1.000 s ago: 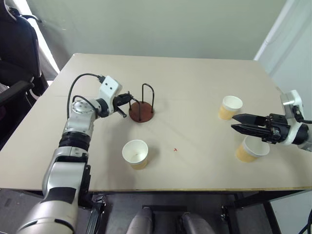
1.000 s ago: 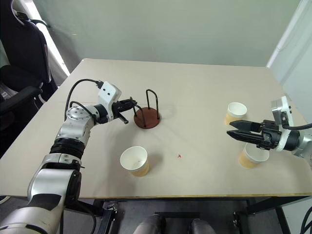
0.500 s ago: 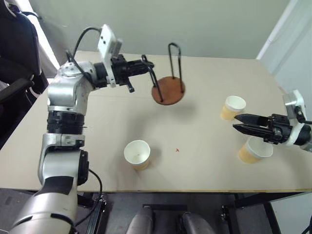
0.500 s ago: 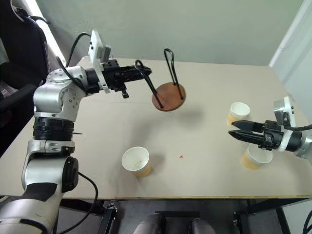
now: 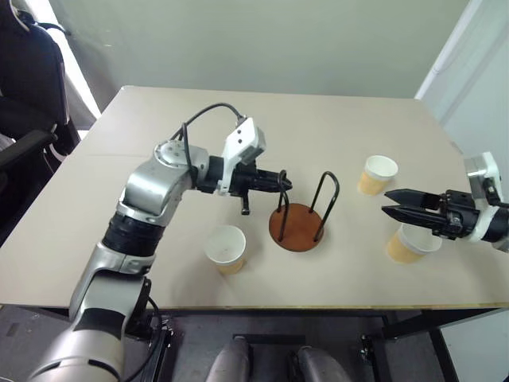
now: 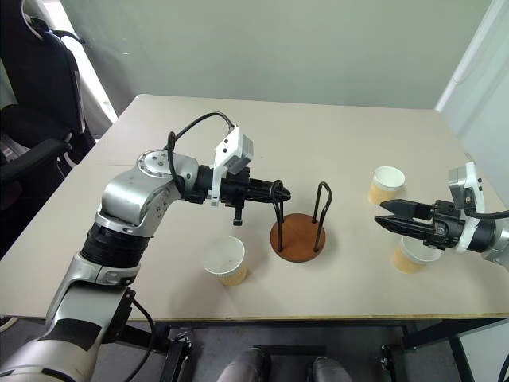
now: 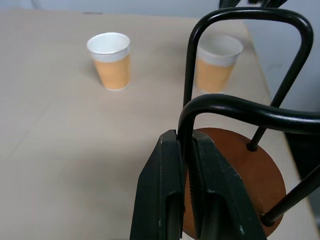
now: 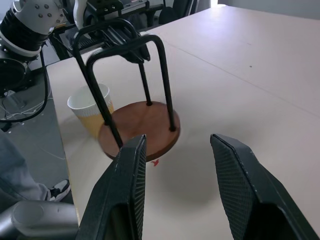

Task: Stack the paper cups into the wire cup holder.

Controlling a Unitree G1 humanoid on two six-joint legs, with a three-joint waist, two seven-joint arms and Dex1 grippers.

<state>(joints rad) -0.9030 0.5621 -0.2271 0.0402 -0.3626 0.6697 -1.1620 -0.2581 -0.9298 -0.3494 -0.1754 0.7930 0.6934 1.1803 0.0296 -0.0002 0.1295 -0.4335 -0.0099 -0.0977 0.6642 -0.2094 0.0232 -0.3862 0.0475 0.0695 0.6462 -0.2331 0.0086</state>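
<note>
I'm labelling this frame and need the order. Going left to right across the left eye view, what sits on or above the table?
Left gripper shut on the cup holder's near arch → paper cup → wire cup holder → far cup → right gripper, open → cup under it.

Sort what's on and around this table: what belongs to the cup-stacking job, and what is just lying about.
Part of the job:
- wire cup holder, gripped at one arch by the shut left gripper
- paper cup near the front edge
- paper cup farther back on the right
- paper cup under the open right gripper

Just lying about:
- small red speck by the holder's base
- black chair beside the table
</note>
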